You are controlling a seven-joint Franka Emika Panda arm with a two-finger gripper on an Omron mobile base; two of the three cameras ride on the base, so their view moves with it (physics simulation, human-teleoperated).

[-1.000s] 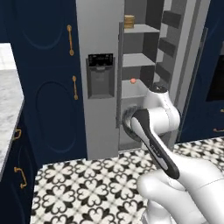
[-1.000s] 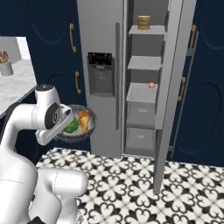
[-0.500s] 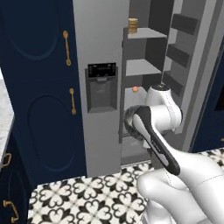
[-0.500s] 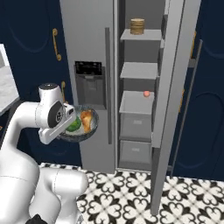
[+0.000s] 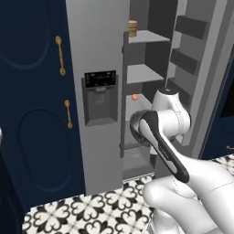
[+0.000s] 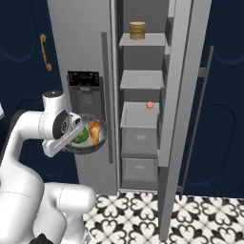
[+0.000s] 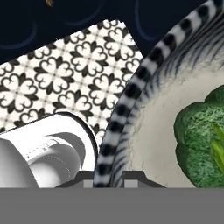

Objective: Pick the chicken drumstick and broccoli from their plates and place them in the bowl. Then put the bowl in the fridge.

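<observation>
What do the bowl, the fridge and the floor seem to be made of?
The bowl looks like glazed ceramic: a pale speckled inside and a rim of dark and white stripes. The fridge looks like brushed grey metal, flat and matte, with a black dispenser panel; painted plastic is possible. The floor looks like patterned tile, black flower shapes repeating on white.

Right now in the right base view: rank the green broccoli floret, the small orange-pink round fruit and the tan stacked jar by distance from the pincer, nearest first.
1. Green broccoli floret: in the speckled bowl the pincer grips by the rim.
2. Small orange-pink round fruit: on a middle fridge shelf, to the right.
3. Tan stacked jar: top shelf, highest up.
</observation>
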